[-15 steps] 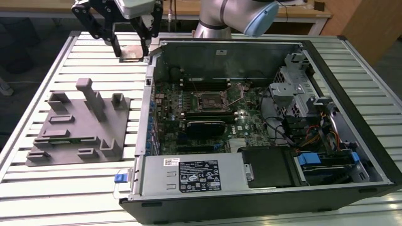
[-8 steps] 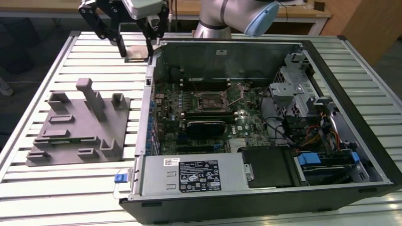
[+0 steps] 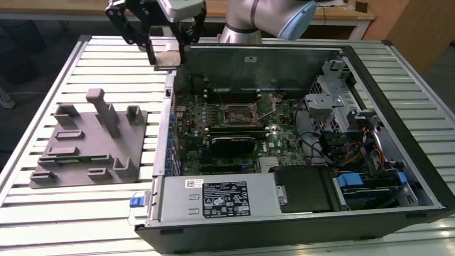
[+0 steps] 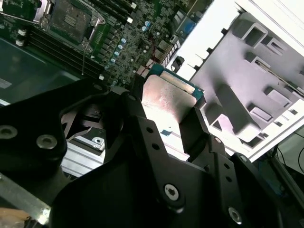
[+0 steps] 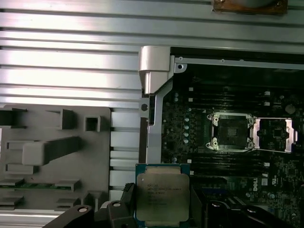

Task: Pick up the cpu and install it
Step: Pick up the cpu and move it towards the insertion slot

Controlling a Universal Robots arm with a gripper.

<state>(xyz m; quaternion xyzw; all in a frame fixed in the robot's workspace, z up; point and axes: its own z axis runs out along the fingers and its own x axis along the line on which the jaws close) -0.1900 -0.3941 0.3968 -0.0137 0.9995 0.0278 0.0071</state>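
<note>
My gripper (image 3: 169,52) hangs high over the back left corner of the open computer case (image 3: 398,96), shut on the cpu (image 3: 169,58). The cpu is a small flat square chip with a silvery top plate, and its edges sit between the two black fingers (image 4: 137,102). In the first wrist view the cpu (image 5: 162,194) shows with its metal top facing the camera. The dark square socket (image 3: 242,113) lies on the motherboard, well below the gripper and toward the exterior view's right. The socket (image 5: 232,133) stands open, its metal cover (image 5: 275,135) folded out beside it.
A large grey plastic tray (image 3: 89,144) with upright posts lies on the slatted metal table (image 3: 64,208), left of the case in the exterior view. Inside the case are memory slots, a drive cage (image 3: 334,101), cables and a power supply (image 3: 213,200).
</note>
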